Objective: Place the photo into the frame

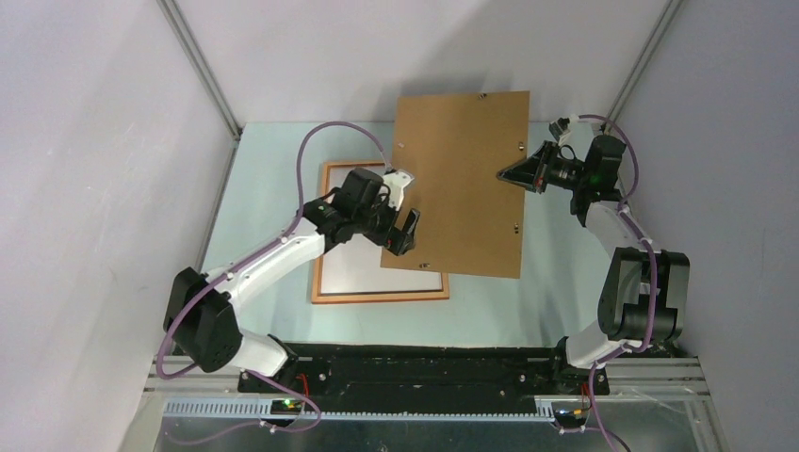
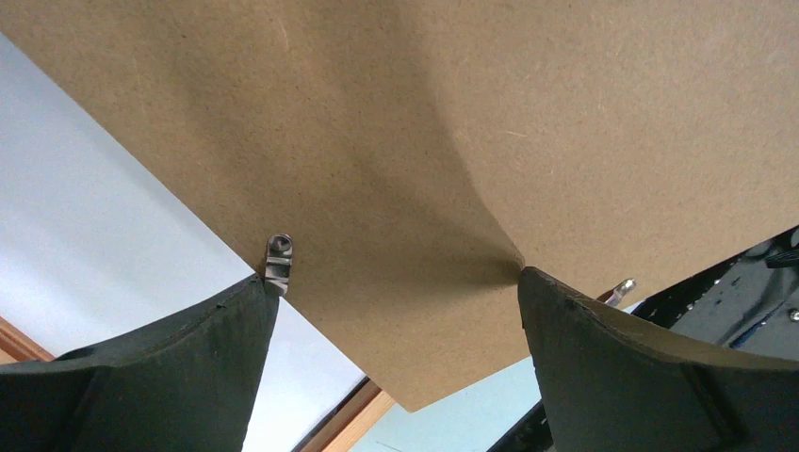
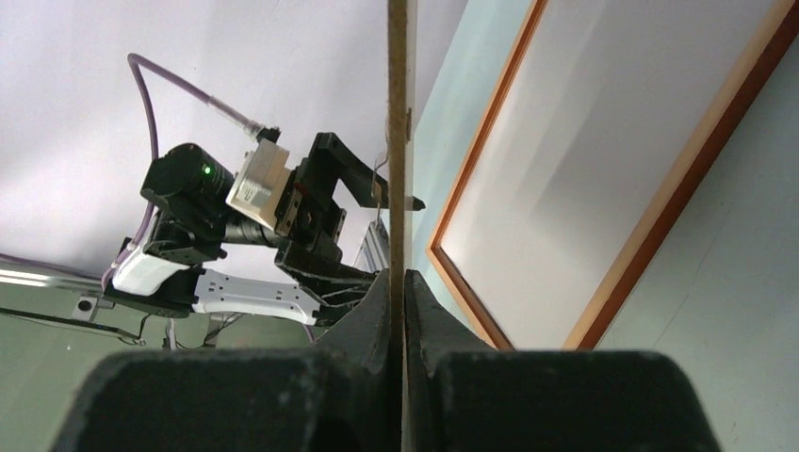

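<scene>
Top external view: the frame (image 1: 320, 245) lies flat on the bench (image 1: 273, 169), its long sides running away from the arm bases toward the back wall, as far as its uncovered part shows. A white sheet (image 1: 363, 273) fills its opening. This may be the photo lying face down, but no sunset side shows in any view, so I cannot tell.

The backing board (image 1: 462, 179) hangs above the frame's right part, lifted off the bench and covering the frame's far right corner. Its long axis lies roughly along the frame's, turned a little. The right fingers (image 1: 520, 174) are clenched on the board's edge on the side away from the frame. The right wrist view shows the board edge-on, pinched between them.

The left fingers (image 1: 407, 233) are spread wide above the frame, by the board's near corner. In the left wrist view that corner and a metal clip (image 2: 279, 256) sit between them. One tip touches the board; whether the other does is unclear.

Judging from this, the step in hand is handling the board, not the photo. If the white sheet is the photo, the next move calls for squaring the board with the frame and lowering it level inside the wooden rim. If it is not, the board must go aside on the bench, clear of the frame.
</scene>
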Available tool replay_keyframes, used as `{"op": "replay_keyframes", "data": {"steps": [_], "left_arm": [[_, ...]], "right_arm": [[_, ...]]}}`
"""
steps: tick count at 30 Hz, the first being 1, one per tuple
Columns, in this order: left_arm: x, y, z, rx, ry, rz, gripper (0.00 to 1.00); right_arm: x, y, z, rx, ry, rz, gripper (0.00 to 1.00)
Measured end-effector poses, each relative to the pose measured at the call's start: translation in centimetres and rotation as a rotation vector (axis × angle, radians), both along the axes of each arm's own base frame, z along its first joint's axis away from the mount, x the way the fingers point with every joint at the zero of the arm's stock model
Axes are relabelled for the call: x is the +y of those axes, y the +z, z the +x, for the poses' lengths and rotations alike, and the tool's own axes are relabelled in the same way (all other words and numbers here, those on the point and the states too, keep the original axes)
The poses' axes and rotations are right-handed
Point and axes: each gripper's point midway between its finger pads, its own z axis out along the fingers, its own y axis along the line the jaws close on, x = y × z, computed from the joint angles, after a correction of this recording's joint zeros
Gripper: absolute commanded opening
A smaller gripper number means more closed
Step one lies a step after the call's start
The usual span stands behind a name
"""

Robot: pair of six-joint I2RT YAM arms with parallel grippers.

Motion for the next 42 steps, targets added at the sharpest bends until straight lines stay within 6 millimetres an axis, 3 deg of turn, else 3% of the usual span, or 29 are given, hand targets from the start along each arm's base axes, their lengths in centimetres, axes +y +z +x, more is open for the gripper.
{"op": "replay_keyframes", "data": {"steps": [9, 23, 27, 32, 42], "left_arm": [[-0.1, 0.6, -0.4, -0.079, -0.028, 0.058, 1.0], [2.6, 2.7, 1.2, -0.188, 0.05, 0.094, 1.0], [5.4, 3.6, 3.0, -0.184, 0.148, 0.062, 1.0], [9.3, 4.5, 5.0, -0.172, 0.284, 0.018, 1.0], [16.0, 6.1, 7.1, -0.175, 0.484, -0.05, 1.0]], "right_arm": [[-0.4, 0.1, 0.2, -0.004, -0.012, 0.002, 0.0], [-0.4, 0.1, 0.3, -0.001, -0.021, 0.0, 0.0], [0.0, -0.2, 0.7, 0.002, -0.036, -0.007, 0.0], [1.9, -1.3, 1.3, 0.034, -0.019, -0.006, 0.0], [7.7, -6.7, 1.6, 0.187, 0.05, -0.014, 0.0]]}}
